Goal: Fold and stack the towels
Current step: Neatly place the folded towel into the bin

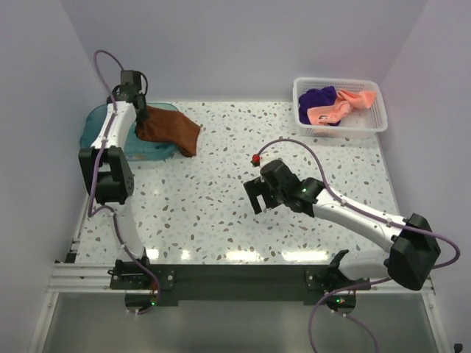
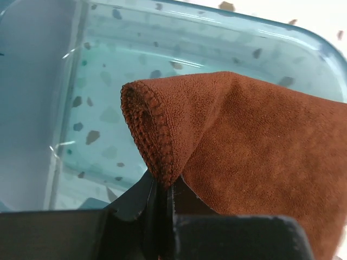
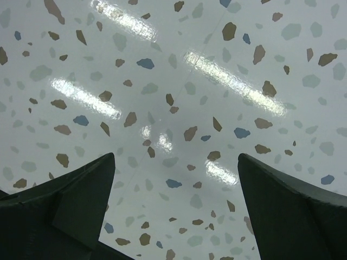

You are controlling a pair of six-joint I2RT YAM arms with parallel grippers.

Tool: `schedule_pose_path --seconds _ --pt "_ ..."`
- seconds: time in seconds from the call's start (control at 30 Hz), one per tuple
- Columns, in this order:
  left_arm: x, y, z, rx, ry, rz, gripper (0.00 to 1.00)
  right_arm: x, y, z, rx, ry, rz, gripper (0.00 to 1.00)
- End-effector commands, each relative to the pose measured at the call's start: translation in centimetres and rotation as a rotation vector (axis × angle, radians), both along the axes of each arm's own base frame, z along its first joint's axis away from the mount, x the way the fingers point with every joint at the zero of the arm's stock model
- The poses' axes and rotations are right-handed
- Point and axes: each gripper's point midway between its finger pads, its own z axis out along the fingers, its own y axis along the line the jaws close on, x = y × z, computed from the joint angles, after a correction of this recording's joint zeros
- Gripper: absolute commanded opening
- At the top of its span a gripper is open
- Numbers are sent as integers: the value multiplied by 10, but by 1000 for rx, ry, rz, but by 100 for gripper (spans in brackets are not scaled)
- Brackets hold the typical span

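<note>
A two-armed robot works inside a booth with plain lilac-white walls (image 1: 243, 44). The white table (image 1: 221, 220) is glossy, flecked with brown, grey and blue chips, and shows streaks of lamp glare.

The step in hand looks like placing the first towel. A teal see-through tray (image 1: 94, 125) sits at the back left of the table. The left arm reaches over the tray, and the left gripper (image 2: 162, 189) is pinched tight on a stitched corner of the brown towel (image 2: 255, 151). From above, the brown towel (image 1: 173, 132) lies partly inside the tray and spills over the tray's right rim onto the table. Whether it is neatly folded cannot be told.

The right gripper (image 1: 257, 197) hovers over bare table, well to the right of the tray and nearer the front edge, jaws spread wide and holding nothing.

A white mesh basket (image 1: 353, 129) stands far to the right of the tray, along the same back edge. In it lie the pink towel (image 1: 338, 109) and the purple towel (image 1: 318, 97), both crumpled.

The next move probably calls for drawing the brown towel fully into the tray, letting it go flat, then fetching another towel.
</note>
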Motion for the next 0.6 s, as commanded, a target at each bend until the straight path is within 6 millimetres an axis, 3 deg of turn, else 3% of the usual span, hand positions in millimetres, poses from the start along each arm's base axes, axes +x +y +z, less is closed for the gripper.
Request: schedule_pose_path --seconds 0.0,0.13,0.57 --pt "9 29 14 85 -20 11 0 7 -2 0 -31 -10 -1 99" --pt "12 41 6 110 -4 17 0 8 0 -5 -48 11 5 99" --pt "20 86 6 153 -44 110 0 16 4 -7 -98 31 23 99"
